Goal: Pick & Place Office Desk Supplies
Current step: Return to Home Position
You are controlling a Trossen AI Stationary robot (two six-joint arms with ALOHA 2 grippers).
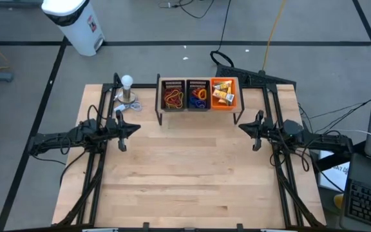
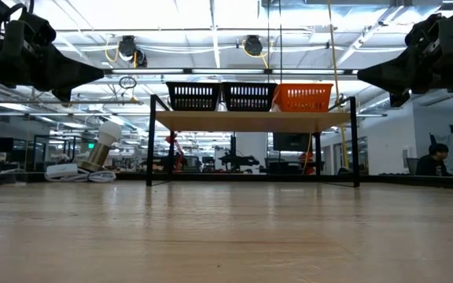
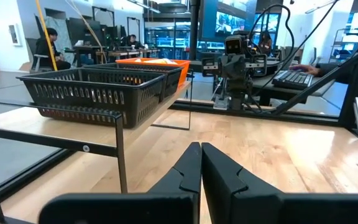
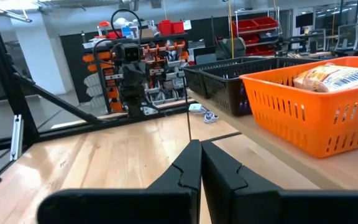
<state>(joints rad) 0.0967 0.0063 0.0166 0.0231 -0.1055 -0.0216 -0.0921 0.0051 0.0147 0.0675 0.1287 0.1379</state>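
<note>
Three small baskets stand in a row on a raised shelf [image 1: 198,117] at the table's far side. The left black basket [image 1: 172,95] holds red, orange and yellow elastic loops. The middle black basket [image 1: 198,95] holds blue, purple and orange loops. The orange basket [image 1: 223,93] holds yellow packets [image 4: 334,76]. My left gripper [image 1: 134,129] hovers shut and empty at the left, pointing toward the table's middle. My right gripper [image 1: 243,127] hovers shut and empty at the right, facing it.
A white ball-topped metal stand [image 1: 127,90] sits at the far left beside the shelf. The shelf stands on thin black legs [image 2: 152,141]. Bare wooden tabletop [image 1: 185,174] lies between and in front of the arms. A white bin [image 1: 76,22] stands on the floor beyond.
</note>
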